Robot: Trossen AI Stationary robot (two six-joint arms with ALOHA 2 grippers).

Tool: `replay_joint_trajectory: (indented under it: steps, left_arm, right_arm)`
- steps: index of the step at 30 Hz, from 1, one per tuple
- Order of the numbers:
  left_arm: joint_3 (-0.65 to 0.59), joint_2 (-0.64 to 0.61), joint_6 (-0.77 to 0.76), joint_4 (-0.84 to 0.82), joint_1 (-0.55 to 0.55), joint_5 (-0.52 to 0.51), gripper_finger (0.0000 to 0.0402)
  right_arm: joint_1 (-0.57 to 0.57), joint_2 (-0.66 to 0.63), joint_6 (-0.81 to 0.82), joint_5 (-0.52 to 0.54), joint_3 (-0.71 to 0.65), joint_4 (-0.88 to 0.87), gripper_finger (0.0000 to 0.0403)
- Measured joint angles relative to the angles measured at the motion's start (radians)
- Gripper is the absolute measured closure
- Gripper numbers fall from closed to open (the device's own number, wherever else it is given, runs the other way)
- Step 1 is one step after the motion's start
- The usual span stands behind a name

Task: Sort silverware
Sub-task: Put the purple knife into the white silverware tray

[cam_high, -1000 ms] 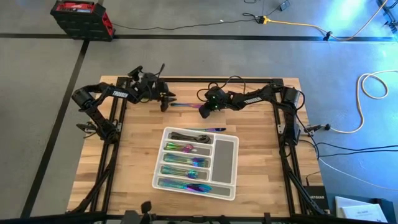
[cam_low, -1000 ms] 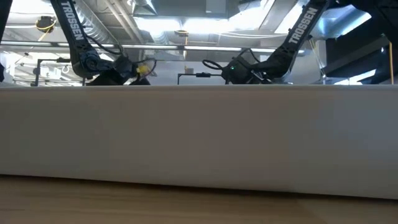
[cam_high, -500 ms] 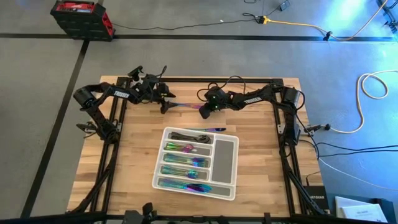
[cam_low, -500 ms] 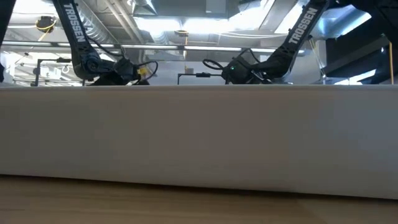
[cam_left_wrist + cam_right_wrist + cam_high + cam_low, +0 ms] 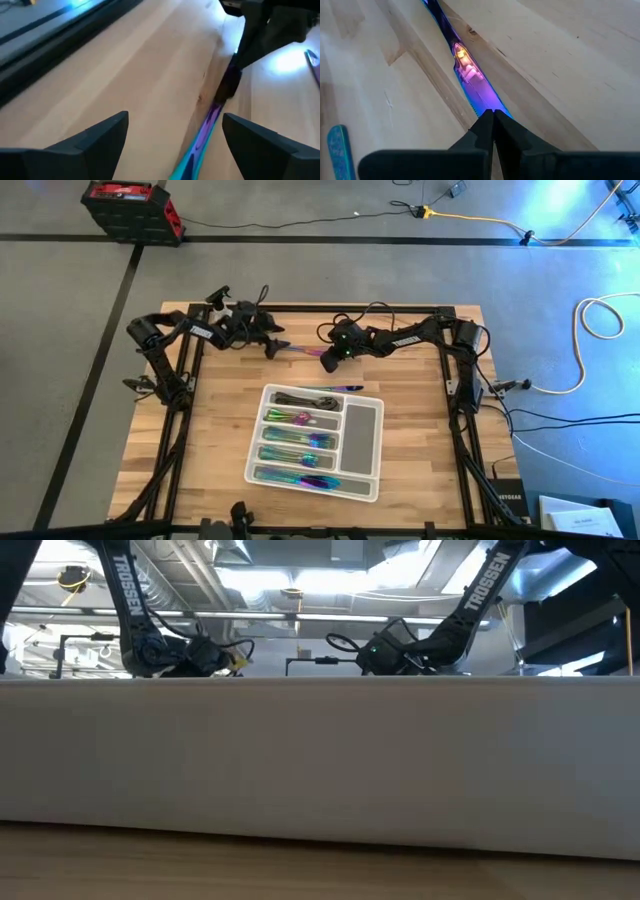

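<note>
Low view: a white wall (image 5: pixel 320 760) fills the middle of the picture and hides the worktop beyond it; both tools are out of sight behind it.
Knife (image 5: pixel 470 75): near end hidden under the right tool (image 5: pixel 492 120); far end cut off by the right wrist picture's edge.
Knife, left wrist view: blurred; lower end cut off by the picture's edge.
Tray (image 5: pixel 362 418): individual pieces in its compartments too small to sort by type.
Teal strip (image 5: pixel 337 150): cut off, kind unclear.

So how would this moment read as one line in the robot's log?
left gripper: open, astride rainbow utensil | right gripper: shut on utensil's other end | tray: partly filled
</note>
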Motion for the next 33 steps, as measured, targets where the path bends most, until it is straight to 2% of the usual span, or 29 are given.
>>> replay_joint_trajectory:
  steps: [7, 13, 16, 20, 24, 27, 30, 33]
  left_arm:
    - [-0.001, -0.028, -0.135, 0.049, -0.005, -0.014, 0.0091]
    - [-0.002, -0.129, -0.134, 0.012, -0.019, -0.108, 0.0091]
    - [-0.055, -0.169, -0.18, 0.07, -0.037, -0.16, 0.0091]
    - [-0.234, -0.209, -0.294, 0.306, -0.07, -0.337, 0.0091]
    - [-0.368, -0.203, -0.24, 0.56, -0.119, -0.524, 0.0091]
    - [-0.387, -0.18, -0.229, 0.542, -0.136, -0.607, 0.0091]
    - [-0.381, -0.095, -0.277, 0.495, -0.144, -0.686, 0.0091]
    - [-0.347, -0.014, -0.307, 0.58, -0.157, -0.735, 0.0091]
  right_arm:
    - [0.0, 0.0, 0.0, -0.002, 0.0, 0.001, 0.0403]
    - [-0.001, 0.0, -0.002, -0.005, 0.0, 0.001, 0.0403]
    - [-0.001, 0.0, -0.028, -0.005, 0.0, 0.001, 0.0403]
    - [0.0, 0.0, -0.031, -0.006, 0.0, 0.001, 0.0403]
    - [-0.001, 0.001, -0.031, -0.01, -0.001, 0.007, 0.0403]
    - [-0.001, 0.002, -0.031, -0.016, -0.002, 0.018, 0.0403]
    - [-0.001, 0.002, -0.031, -0.028, -0.002, 0.021, 0.0403]
    - [-0.001, 0.002, -0.031, -0.031, -0.002, 0.021, 0.0403]
